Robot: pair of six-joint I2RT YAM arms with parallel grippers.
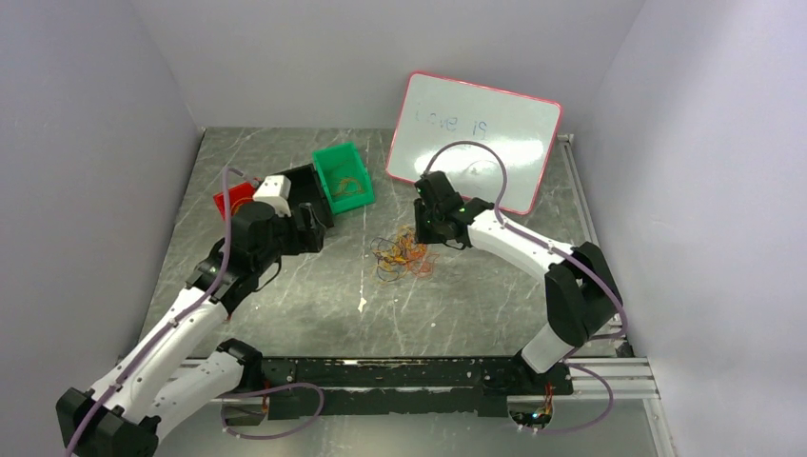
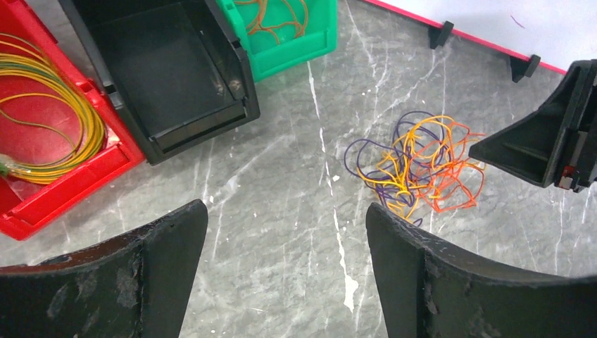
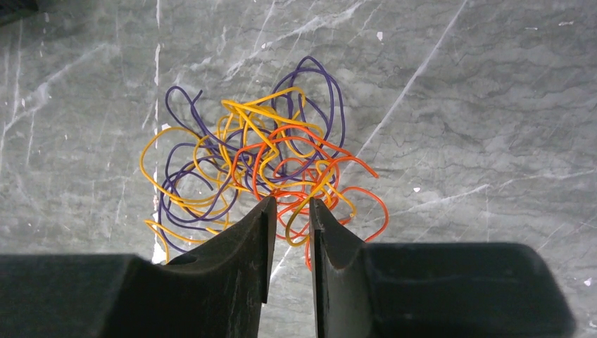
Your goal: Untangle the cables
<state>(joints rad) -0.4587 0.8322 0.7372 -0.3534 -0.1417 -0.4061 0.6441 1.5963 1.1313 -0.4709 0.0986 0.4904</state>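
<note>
The right claw (image 3: 291, 204) stands narrowly parted, its tips above the orange side of the cables (image 3: 260, 162). The gap is wider than any one strand, so as far as I can see it grips nothing yet. An orange loop and a yellow one both cross beneath the space between the fingers.

The cables are one loose knot of purple, yellow and orange strands lying flat on the marbled tabletop (image 3: 493, 105). It sits to the right of the green bin (image 1: 343, 176), a little nearer the arm bases.

The left claw (image 2: 285, 211) hangs released and wide, closer to the green bin than the knot is, touching nothing.

Left of the green bin, hard against it, is a black bin (image 2: 176, 77), and beyond that a red bin (image 2: 63, 176) with a yellow-green coil in it. The green bin holds some brownish loops. A whiteboard (image 1: 476, 133) leans to its right at the back.

The worry I have is that the claw pinches two colours at once. With nothing pinning the rest, a pull would then drag the whole knot along or cinch it tighter. A strand this thin could also slip free, or the tips could scrape the tabletop.
</note>
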